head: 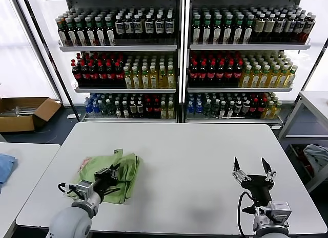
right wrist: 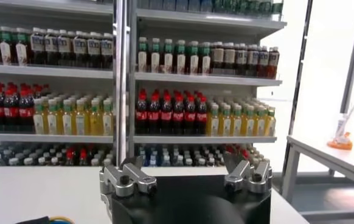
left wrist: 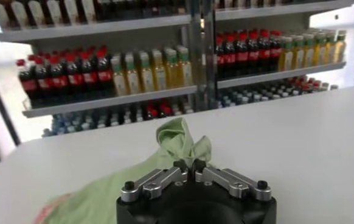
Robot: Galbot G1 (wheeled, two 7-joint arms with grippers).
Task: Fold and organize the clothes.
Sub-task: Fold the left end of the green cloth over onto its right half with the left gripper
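We are looking down at a white surface with shelves of bottled drinks behind it. The light green polo shirt lies bunched on the surface's left side, partly folded into a rumpled heap, with a bit of red print showing at its left edge. Our left gripper is over the shirt, its fingers clenched on a pinch of green fabric that, in the left wrist view, rises as a small peak just beyond the fingertips. Our right gripper waits well apart on the right, above bare surface, its fingers spread wide and holding nothing. We judge the step in hand to be drawing a gathered edge over to make a fold. To do it well, we should keep the grip firm, lift just enough to clear the layers beneath, and carry the cloth across evenly so it lands flat rather than bunching further.
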